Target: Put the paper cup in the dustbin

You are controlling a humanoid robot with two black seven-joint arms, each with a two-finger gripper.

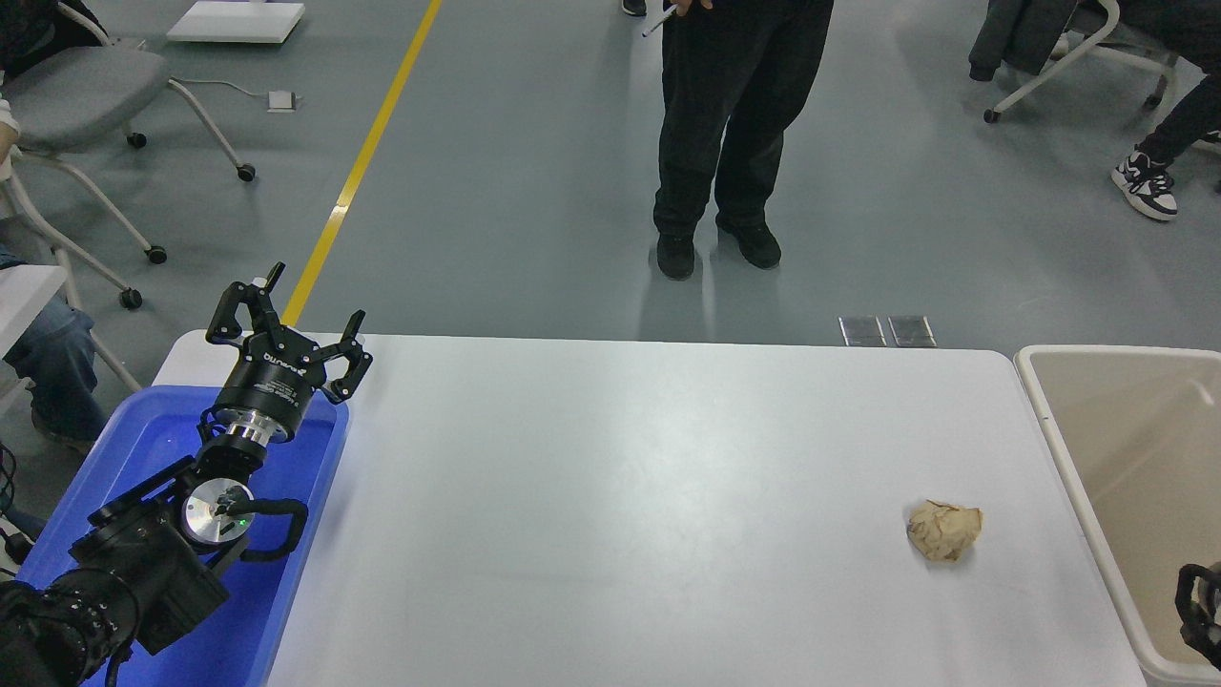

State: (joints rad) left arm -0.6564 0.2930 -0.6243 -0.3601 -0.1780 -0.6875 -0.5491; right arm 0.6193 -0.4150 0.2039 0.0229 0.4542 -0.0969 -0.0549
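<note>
The beige dustbin (1061, 434) stands at the table's right edge, its inside wall in view. The paper cup is not in view. Only a small black part of my right gripper (1200, 613) shows at the lower right edge, over the dustbin's near end, and its fingers are cut off by the picture edge. My left gripper (288, 329) is parked at the lower left over the blue tray, open and empty.
A crumpled tan paper ball (943, 530) lies on the white table (630, 496) near the dustbin. A bright blue tray (162, 444) sits at the left. A person in black (730, 134) stands beyond the far edge. Chairs stand at the left and the far right.
</note>
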